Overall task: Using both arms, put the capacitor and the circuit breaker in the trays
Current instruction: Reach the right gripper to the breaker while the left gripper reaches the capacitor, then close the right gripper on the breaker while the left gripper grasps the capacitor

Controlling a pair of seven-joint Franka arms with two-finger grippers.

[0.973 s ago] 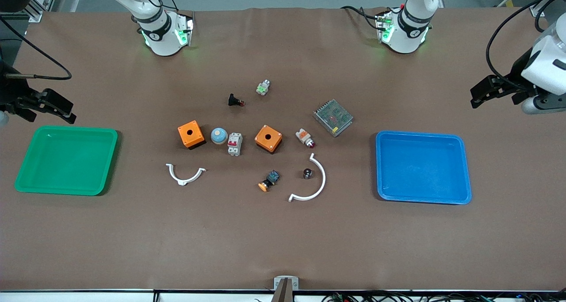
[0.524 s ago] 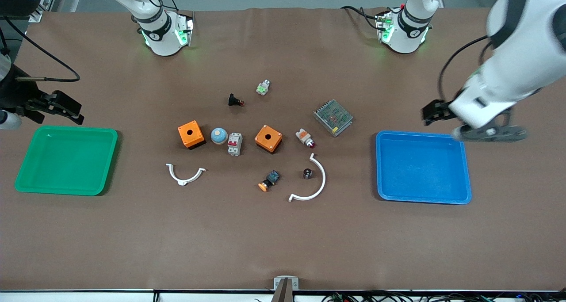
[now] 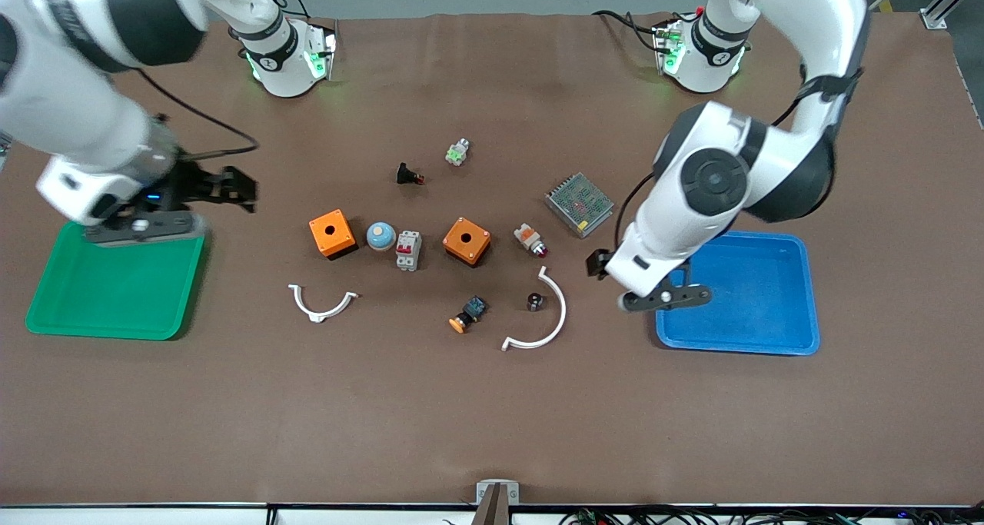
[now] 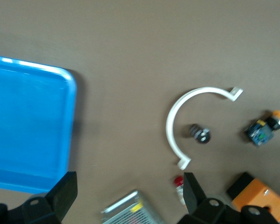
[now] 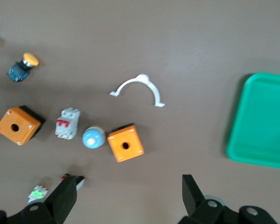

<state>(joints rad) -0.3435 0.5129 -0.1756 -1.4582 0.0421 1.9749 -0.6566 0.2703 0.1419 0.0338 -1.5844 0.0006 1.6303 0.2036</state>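
We have swung both open, empty pincers inward: left pincer (image 3: 607,267) beside the blue tray (image 3: 776,344), right pincer (image 3: 231,188) by the green tray (image 3: 54,321); capacitor (image 3: 535,301) and circuit breaker (image 3: 408,250) unmoved.

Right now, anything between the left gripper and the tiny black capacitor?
Yes: the white curved plastic bracket arcs around the tiny black capacitor on the side facing the open left gripper; otherwise bare table. Front and left wrist views show it.
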